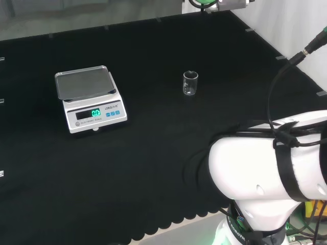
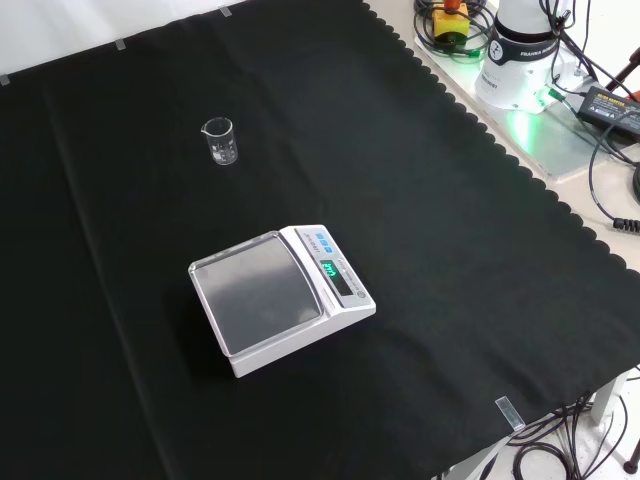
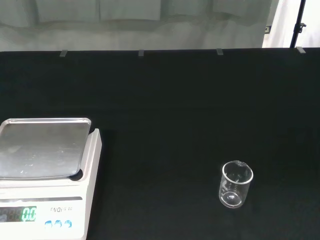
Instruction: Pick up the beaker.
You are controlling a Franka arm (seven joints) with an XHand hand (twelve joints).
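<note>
Upright, clear cylindrical beaker (image 1: pixel 190 83) on cloth (image 1: pixel 153 153)

A lab bench: black cloth (image 2: pixel 450 250), digital scale (image 2: pixel 282 297), small clear glass beaker (image 2: pixel 220 141).

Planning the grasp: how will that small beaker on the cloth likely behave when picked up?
The beaker looks like clear glass, so probably rigid, smooth and breakable. It appears empty, so likely light. Standing upright and apart from the scale, it might tip if nudged sideways.
</note>
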